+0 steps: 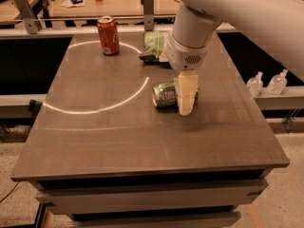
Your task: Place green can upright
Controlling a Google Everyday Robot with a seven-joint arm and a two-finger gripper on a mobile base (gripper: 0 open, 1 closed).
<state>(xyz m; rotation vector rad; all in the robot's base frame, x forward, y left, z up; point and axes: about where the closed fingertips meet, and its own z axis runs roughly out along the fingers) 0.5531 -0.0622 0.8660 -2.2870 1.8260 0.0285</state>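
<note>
The task is barely begun, as I judge it. The green can (165, 95) lies on its side a little right of the middle of the table (118, 141), with its long axis running left to right and one round end facing left. Nothing about it is upright yet. What is left is the whole of the real work: get a firm hold, lift, turn the can so that an end faces down, set it on the tabletop and let go.

My gripper (186, 98) is down at the can, hanging from the white wrist above it. Its pale lower part stands on the near side of the can and covers the can's right portion, reaching almost to the tabletop. A sliver of green shows past it on the right. So I am at the can, touching it or just beside it, but the far side of my gripper is hidden behind the can. I cannot tell how wide I am spread or whether I have closed on it. The can rests on the table, not lifted.

The red soda can (108, 35) stands upright at the far left, well apart. The green snack bag (153, 45) lies at the far edge, beyond my wrist. Neither is in my way.
</note>
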